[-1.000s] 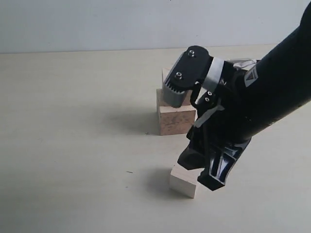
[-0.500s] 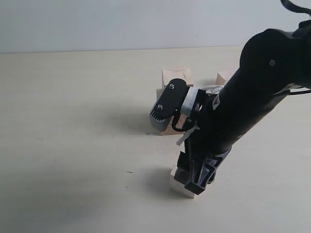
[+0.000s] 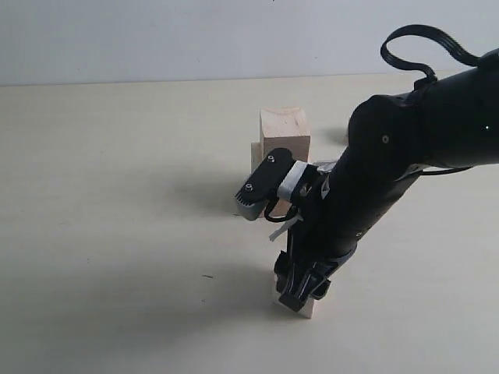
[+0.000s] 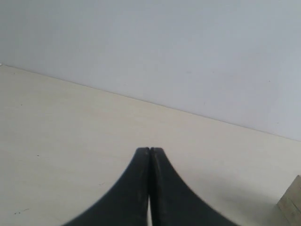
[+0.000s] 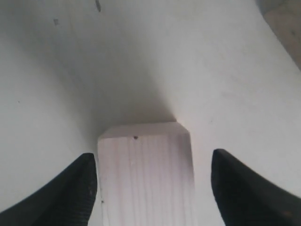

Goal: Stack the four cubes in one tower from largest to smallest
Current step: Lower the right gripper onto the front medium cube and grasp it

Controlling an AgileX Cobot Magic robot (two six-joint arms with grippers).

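A small pale cube (image 3: 309,307) sits on the table at the front. My right gripper (image 3: 300,290) has come down over it. In the right wrist view this cube (image 5: 146,174) lies between the open fingers (image 5: 77,188), with gaps on both sides, so my right gripper (image 5: 153,188) is not touching it. Behind, a pale cube (image 3: 284,128) rests on a larger cube (image 3: 258,160), which the arm partly hides. My left gripper (image 4: 149,155) is shut on nothing, over bare table, and is out of the exterior view.
The corner of another wooden block (image 4: 291,207) shows at the edge of the left wrist view. The light table (image 3: 117,234) stretches wide to the left. A pale wall (image 3: 156,39) stands behind.
My right arm has swung down and lowered. Its jaws have opened wider and dropped around the small front cube. The stack's top cube has come into view.
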